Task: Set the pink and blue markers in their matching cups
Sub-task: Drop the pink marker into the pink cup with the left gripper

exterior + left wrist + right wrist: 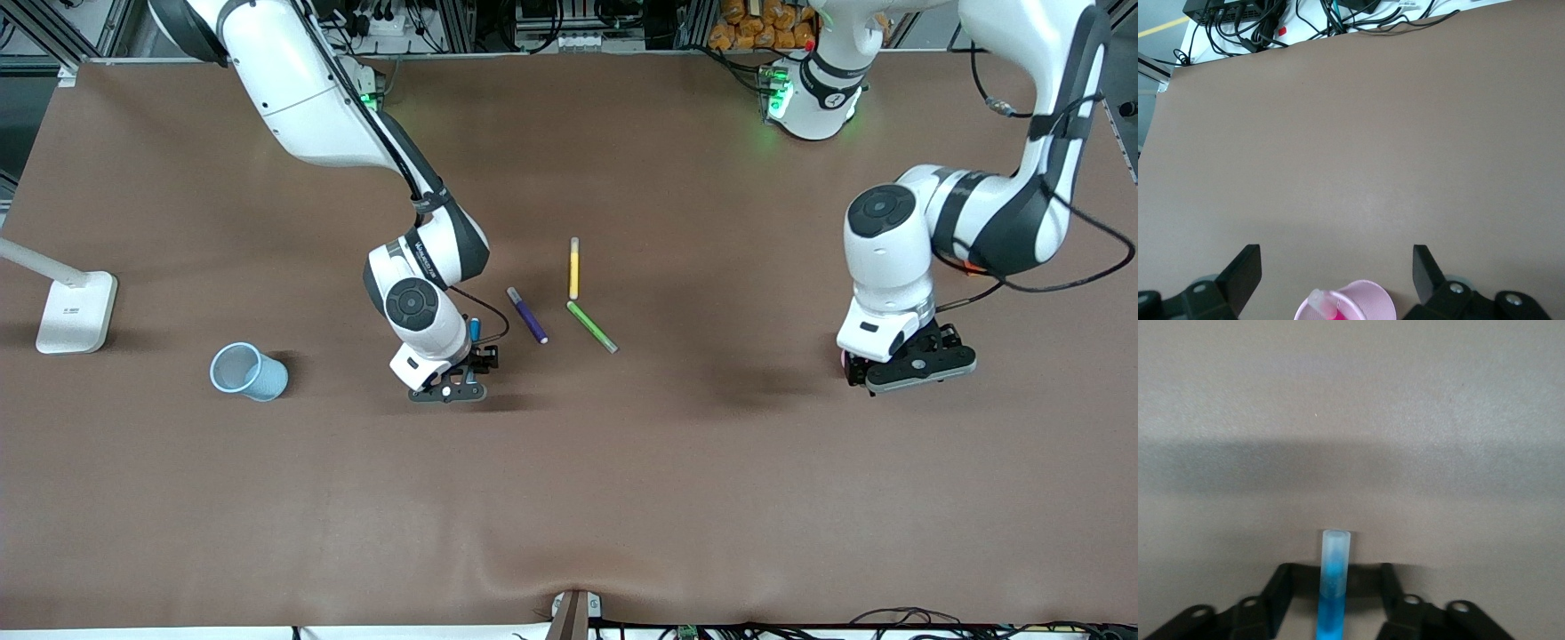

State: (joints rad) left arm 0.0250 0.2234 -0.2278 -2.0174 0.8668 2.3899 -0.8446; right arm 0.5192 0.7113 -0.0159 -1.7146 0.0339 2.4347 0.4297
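Right tool [1335, 600] is closing around the slim translucent blue plastic marker [1334, 583]; left tool [1338, 280] hangs spread over the tapered pink plastic cup [1365, 301].

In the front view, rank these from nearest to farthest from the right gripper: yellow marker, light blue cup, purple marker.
From the right gripper:
1. Purple marker, just beside it, toward the left arm's end.
2. Yellow marker, farther from the camera.
3. Light blue cup, toward the right arm's end.

Pink marker [1325, 307] in pink cup [1368, 301]; blue marker [1333, 587] not yet claw-held.

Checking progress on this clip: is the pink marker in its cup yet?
In. The left wrist view shows the pink marker standing inside the pink cup, below the open left gripper.
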